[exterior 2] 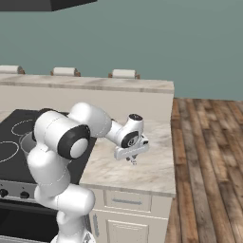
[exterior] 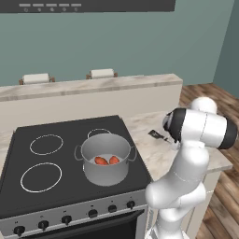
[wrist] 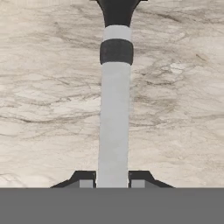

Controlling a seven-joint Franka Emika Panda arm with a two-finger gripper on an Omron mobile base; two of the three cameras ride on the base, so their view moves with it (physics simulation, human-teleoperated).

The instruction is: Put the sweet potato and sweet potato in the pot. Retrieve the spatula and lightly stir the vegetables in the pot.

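Nearest, the gripper is down at the marble counter, one dark fingertip on each side of the spatula. The jaws stand narrow against the pale handle, apparently clamped on it, though actual contact is hard to confirm. The handle runs away from the fingers through one black band to a dark head. From the left base camera, one end of the spatula pokes out on the counter beside the arm.

On the stove, one grey pot stands on the front right burner. Inside it lie two sweet potatoes, side by side and touching.

Farthest, three chair backs show behind the raised counter ledge.
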